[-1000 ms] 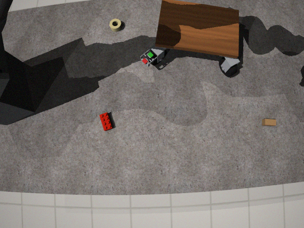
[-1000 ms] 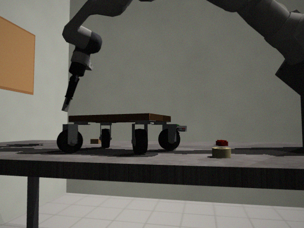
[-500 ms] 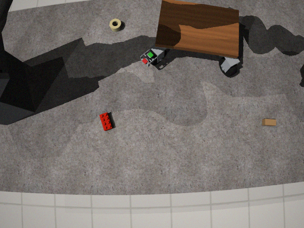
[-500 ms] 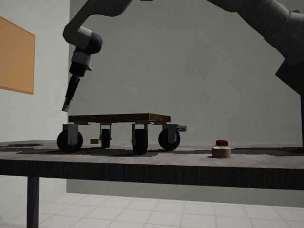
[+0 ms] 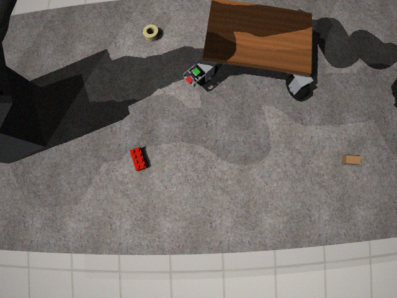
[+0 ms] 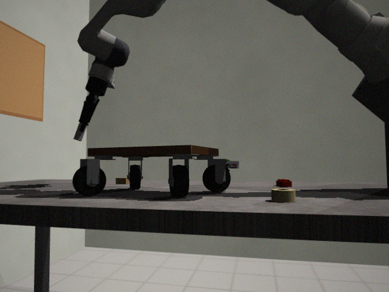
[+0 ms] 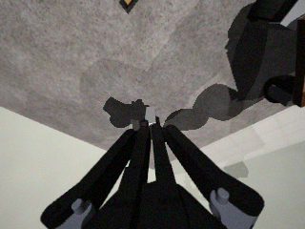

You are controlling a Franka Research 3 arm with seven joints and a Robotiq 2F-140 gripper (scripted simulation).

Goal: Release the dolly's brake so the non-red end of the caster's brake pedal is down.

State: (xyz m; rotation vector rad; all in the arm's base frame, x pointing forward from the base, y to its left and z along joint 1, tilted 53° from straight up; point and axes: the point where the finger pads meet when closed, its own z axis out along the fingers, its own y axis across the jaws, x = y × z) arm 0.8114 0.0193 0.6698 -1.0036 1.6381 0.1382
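The dolly (image 5: pixel 259 35) has a wooden deck and stands on all its black casters on the table, as the side view shows (image 6: pixel 152 168). One caster carries the brake pedal (image 5: pixel 193 75) with a green end (image 5: pixel 196 71) and a red end (image 5: pixel 189 79); it sticks out at the dolly's right end in the side view (image 6: pixel 233 163). I cannot tell which end is down. My gripper (image 6: pixel 79 135) is shut and empty. It hangs in the air above and just beyond the dolly's left end, clear of the deck. The wrist view shows its closed fingers (image 7: pixel 151 119) over the table edge.
A red toy brick (image 5: pixel 139 158), a cream tape roll (image 5: pixel 150 31) and a small tan block (image 5: pixel 351 159) lie on the grey table. The table's front edge runs along the bottom of the overhead view. The arm's base stands at the right in the side view.
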